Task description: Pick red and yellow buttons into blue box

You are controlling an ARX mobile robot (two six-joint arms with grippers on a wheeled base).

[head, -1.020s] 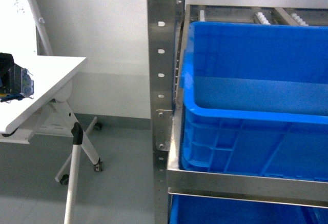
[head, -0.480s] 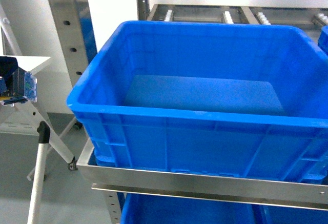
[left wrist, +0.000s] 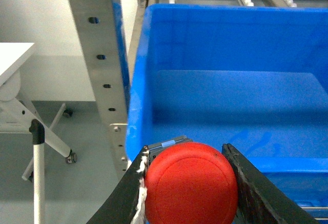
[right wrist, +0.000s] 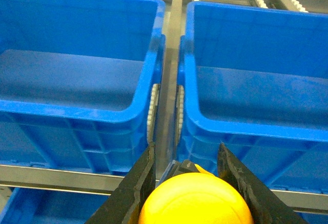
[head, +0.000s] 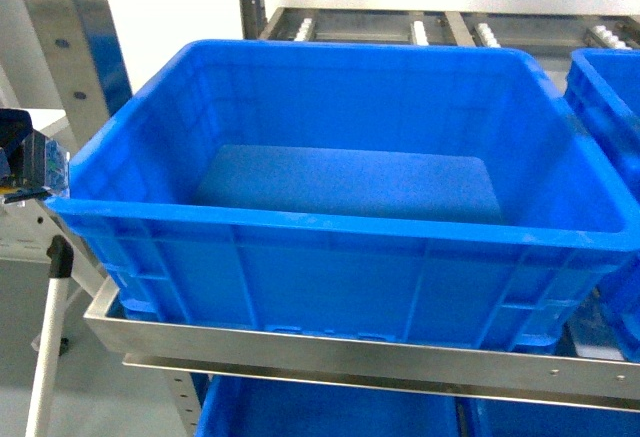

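Note:
The blue box (head: 340, 247) is a deep crate on a steel rack shelf, and it fills the middle of the head view. Neither gripper shows in that view. In the left wrist view my left gripper (left wrist: 185, 152) is shut on the red button (left wrist: 190, 188), whose cap faces the camera. It hangs just outside the near left corner of the blue box (left wrist: 230, 96). In the right wrist view my right gripper (right wrist: 185, 147) is shut on the yellow button (right wrist: 197, 201). It is in front of the gap between two blue crates, level with the shelf rail.
A second blue crate (head: 605, 107) stands to the right on the same shelf (head: 330, 352), and more blue crates sit on the shelf below. A perforated steel upright (left wrist: 100, 55) stands left of the box. A white folding table (left wrist: 13, 60) on castors is further left.
The head view has shifted as I moved right along the rack. The blue box went from the right edge to the middle and the white table slid off to the left.

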